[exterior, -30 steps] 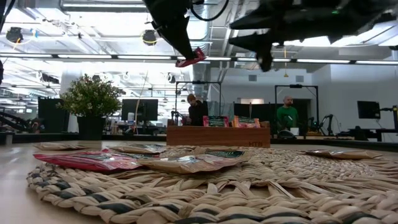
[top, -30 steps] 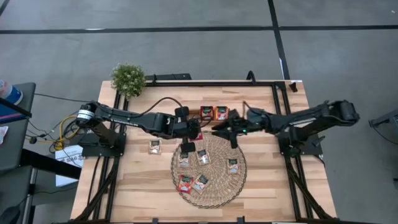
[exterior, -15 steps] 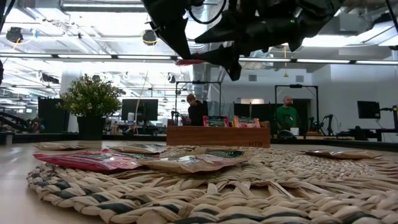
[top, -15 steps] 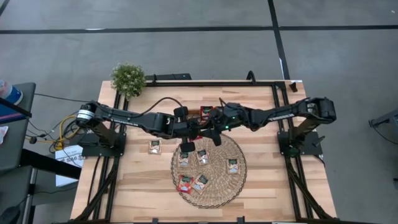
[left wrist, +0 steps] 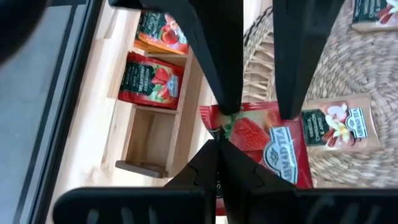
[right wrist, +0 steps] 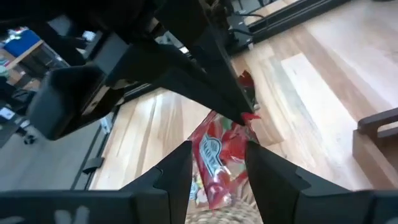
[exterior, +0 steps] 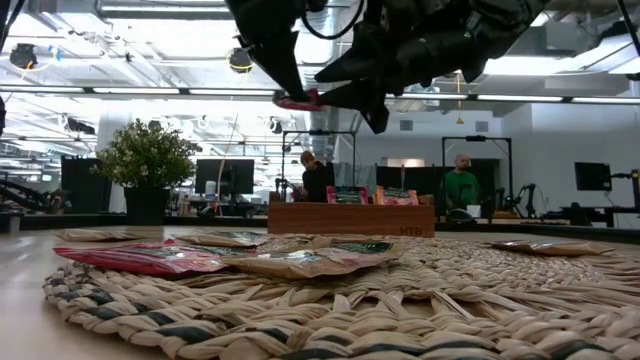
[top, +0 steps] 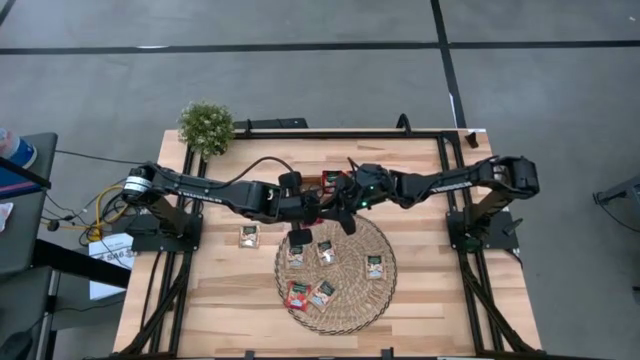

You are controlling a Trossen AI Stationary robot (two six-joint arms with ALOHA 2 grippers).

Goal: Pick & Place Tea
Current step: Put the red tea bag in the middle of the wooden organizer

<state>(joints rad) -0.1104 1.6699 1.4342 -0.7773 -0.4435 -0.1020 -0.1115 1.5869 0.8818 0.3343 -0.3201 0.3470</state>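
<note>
Flat glossy red tea sachet (left wrist: 261,134) pinched aloft in shut left pincer (left wrist: 219,127); right pincer (right wrist: 217,163), half-open, now straddling it above round woven mat (top: 372,240).

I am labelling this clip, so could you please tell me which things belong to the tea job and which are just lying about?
Job: held red sachet; left gripper; right gripper; sachets on mat; wooden tray.
Lying about: potted plant; wicker mat.

Grey floor (top: 300,70), bright lab with ceiling lights (exterior: 560,98)
</note>
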